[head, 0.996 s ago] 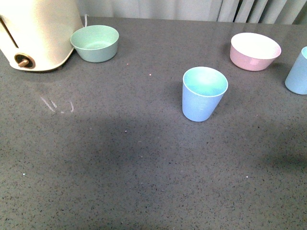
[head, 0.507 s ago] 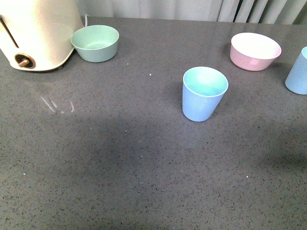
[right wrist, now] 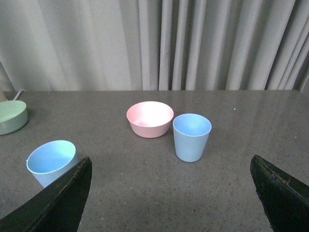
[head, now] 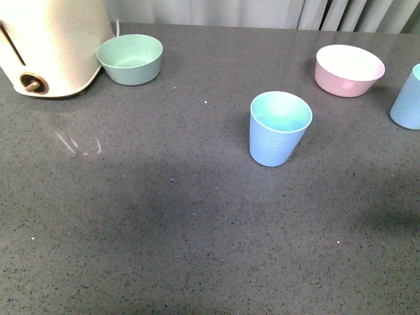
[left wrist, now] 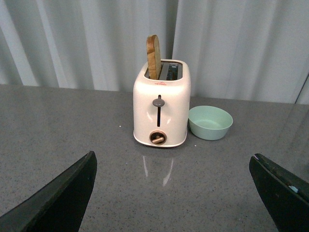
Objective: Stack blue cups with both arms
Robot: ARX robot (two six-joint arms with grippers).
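One blue cup [head: 279,128] stands upright near the middle of the grey table; it also shows in the right wrist view [right wrist: 50,162], partly behind a finger. The second blue cup [head: 407,98] stands at the right edge, cut off by the frame, and shows whole in the right wrist view [right wrist: 191,137]. Neither arm shows in the front view. My left gripper [left wrist: 174,193] is open and empty, with no cup in its view. My right gripper [right wrist: 171,193] is open and empty, some way short of the second cup.
A pink bowl [head: 348,69] stands at the back right, next to the second cup. A mint green bowl [head: 130,59] stands beside a cream toaster [head: 49,46] at the back left, with a bread slice [left wrist: 153,56] in the toaster. Curtains hang behind the table.
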